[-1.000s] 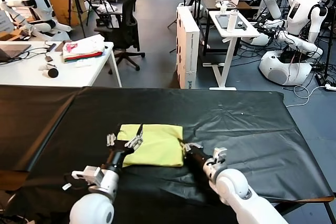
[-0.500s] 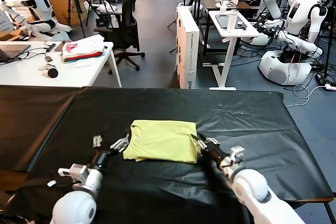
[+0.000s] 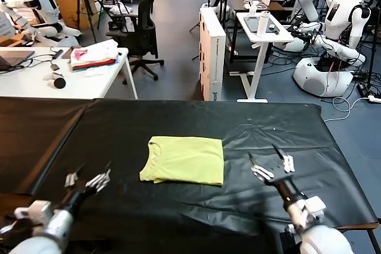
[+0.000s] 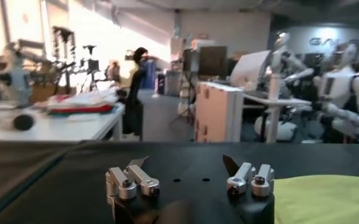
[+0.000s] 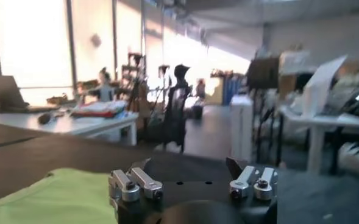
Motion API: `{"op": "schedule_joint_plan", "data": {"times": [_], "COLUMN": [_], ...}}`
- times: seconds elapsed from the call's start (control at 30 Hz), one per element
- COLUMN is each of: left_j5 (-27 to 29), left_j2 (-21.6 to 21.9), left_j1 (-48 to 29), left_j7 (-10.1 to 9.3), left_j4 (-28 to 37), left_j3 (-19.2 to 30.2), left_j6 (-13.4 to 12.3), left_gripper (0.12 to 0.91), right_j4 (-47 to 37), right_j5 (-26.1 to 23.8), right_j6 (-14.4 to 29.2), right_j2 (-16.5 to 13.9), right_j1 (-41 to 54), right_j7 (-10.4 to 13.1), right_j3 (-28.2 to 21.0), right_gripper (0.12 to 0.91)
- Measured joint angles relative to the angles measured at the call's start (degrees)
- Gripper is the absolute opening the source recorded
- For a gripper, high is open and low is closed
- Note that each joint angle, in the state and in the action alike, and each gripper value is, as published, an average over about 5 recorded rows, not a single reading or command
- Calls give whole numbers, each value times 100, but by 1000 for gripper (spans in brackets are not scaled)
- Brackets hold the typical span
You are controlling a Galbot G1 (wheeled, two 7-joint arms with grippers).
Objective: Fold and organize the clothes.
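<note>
The right gripper (image 3: pixel 269 163) hangs with its jaws spread wide and nothing between them, about a hand's length above the black table (image 3: pixel 309 141). The T-shirt (image 3: pixel 184 160) lies to its left, apart from it, so no fingertip touches the cloth. I judge that the gripper is released because the shirt needs no more holding: it lies flat as a compact rectangle in the middle of the table, with the collar edge on the side away from this gripper.

The left gripper (image 3: pixel 88 179) is also released and holds nothing. The shirt is to its right and a little farther forward, well apart from it (in the left wrist view only a yellow-green corner shows beside the fingers (image 4: pixel 133 181)).

Both arms are low and drawn toward the robot's body, one on each side of the shirt, with the grippers pointing forward and slightly inward. The right forearm rises from the near table edge with its wrist tilted up; the left gripper tips slightly down, at nearly the same height as the right.

The folding looks finished to me; perhaps only tidying the shirt's position remains.
</note>
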Motion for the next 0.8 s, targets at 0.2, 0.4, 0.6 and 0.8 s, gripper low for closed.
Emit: {"op": "schedule_joint_plan", "data": {"times": [0.2,0.4,0.6,0.8], "left_j5": [-125,-149,-164,-175], "left_j2": [27,60,60,90], "left_j1": [1210,1903,2237,2317], "left_j7": [-308,-518,-527,-512], "left_j4": [-513,-812,-954,-987], "left_j3": [-384,-532,-597,-495], "left_j6": [40,-151,-270,-138], "left_gripper": [907,907,907,907], "right_j4": [529,912,1047,1104], "right_j5": [-348,-232,-186,-193], "right_j6": [-326,-711,-771,-708], "right_j2": [273,471,578,701], "right_j1": [-1246,-2081,-2298,-2418], "right_j7": [232,408,418,533], "right_j3": [569,777,767,707], "right_gripper": [907,907,907,907]}}
